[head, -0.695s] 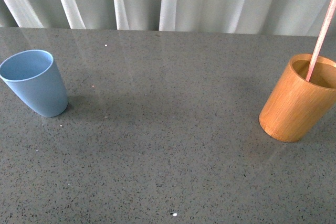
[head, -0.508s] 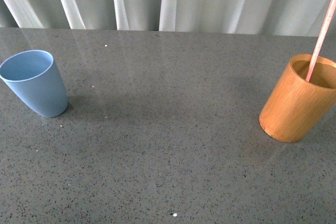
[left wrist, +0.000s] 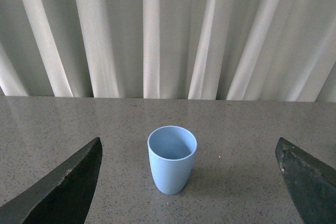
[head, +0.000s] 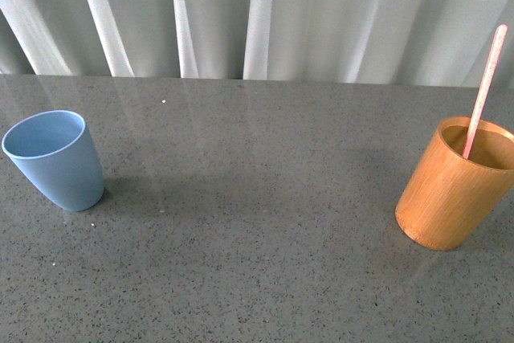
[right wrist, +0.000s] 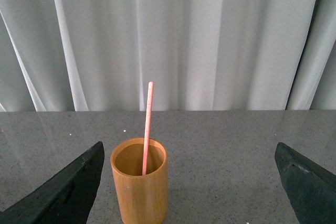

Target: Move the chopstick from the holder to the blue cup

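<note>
The light blue cup (head: 55, 161) stands empty and upright at the table's left; it also shows in the left wrist view (left wrist: 171, 158). The orange-brown wooden holder (head: 454, 184) stands at the right, also in the right wrist view (right wrist: 139, 180). One pinkish-red chopstick (head: 484, 90) stands in the holder, leaning against its rim, and shows in the right wrist view (right wrist: 147, 127). My left gripper (left wrist: 189, 182) is open and empty, short of the cup. My right gripper (right wrist: 191, 182) is open and empty, short of the holder. Neither gripper shows in the front view.
The grey speckled table (head: 257, 222) ends at a white pleated curtain (head: 265, 14) along its far edge. A few small white specks lie on the table.
The front view has tilted upward: the cup and holder sit lower in the picture and the chopstick's top end is now in view. Neither object has moved on the table.
</note>
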